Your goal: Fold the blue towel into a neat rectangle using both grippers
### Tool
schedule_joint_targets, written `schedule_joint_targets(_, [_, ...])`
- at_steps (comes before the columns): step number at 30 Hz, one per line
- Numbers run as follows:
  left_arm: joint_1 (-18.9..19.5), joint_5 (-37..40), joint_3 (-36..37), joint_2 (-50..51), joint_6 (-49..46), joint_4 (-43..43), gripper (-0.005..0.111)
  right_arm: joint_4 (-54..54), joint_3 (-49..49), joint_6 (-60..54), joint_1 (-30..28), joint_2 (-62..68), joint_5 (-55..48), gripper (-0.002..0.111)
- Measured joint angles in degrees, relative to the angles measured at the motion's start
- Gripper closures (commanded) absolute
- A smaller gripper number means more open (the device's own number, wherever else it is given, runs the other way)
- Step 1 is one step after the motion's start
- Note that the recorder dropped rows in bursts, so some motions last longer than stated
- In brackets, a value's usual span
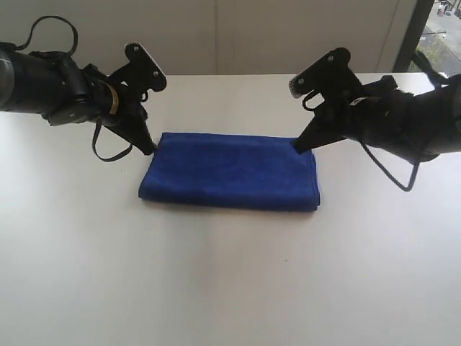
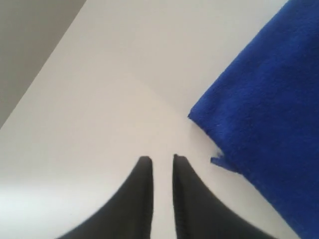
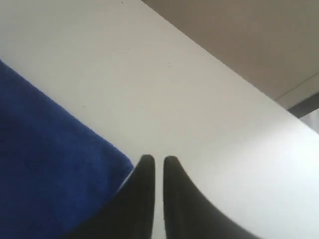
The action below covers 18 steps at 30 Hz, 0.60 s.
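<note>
The blue towel (image 1: 230, 171) lies folded as a flat rectangle on the white table (image 1: 216, 288). My left gripper (image 1: 151, 150) has its tips above the table near the towel's far left corner. In the left wrist view the towel (image 2: 269, 99) lies beside the left gripper (image 2: 162, 158), whose jaws stand a narrow gap apart with only bare table between them. My right gripper (image 1: 295, 148) points down at the far right corner. In the right wrist view the towel (image 3: 45, 164) lies just beside the right gripper (image 3: 154, 158), whose jaws show a thin slit with nothing in it.
The table's far edge (image 1: 230, 74) meets a pale wall behind both arms. Black cables (image 1: 392, 173) hang from the right arm above the table. A window (image 1: 443, 29) shows at the far right.
</note>
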<state>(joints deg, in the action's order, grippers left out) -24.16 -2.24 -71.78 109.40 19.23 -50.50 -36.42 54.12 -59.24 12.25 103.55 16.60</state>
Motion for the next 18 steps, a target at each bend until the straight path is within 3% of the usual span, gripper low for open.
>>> schedule_joint_targets(5, [0.00,7.03,0.00,-2.08,7.82,1.24,0.107,-2.87,0.00,5.99,0.00,-3.13,-12.45,0.108])
schedule_joint_targets(10, [0.00,17.14,0.00,-3.64,9.78,10.97,0.107,-4.84,0.37,16.06,-0.11,-4.41,-21.61,0.108])
schedule_joint_targets(12, [0.09,21.94,-0.23,-4.27,5.66,18.75,0.107,-4.97,1.71,19.20,-0.65,-4.63,-26.55,0.108])
schedule_joint_targets(18, [2.43,34.16,-5.29,-4.56,-23.41,52.08,0.107,-2.06,8.66,30.65,-3.76,-4.61,-40.26,0.108])
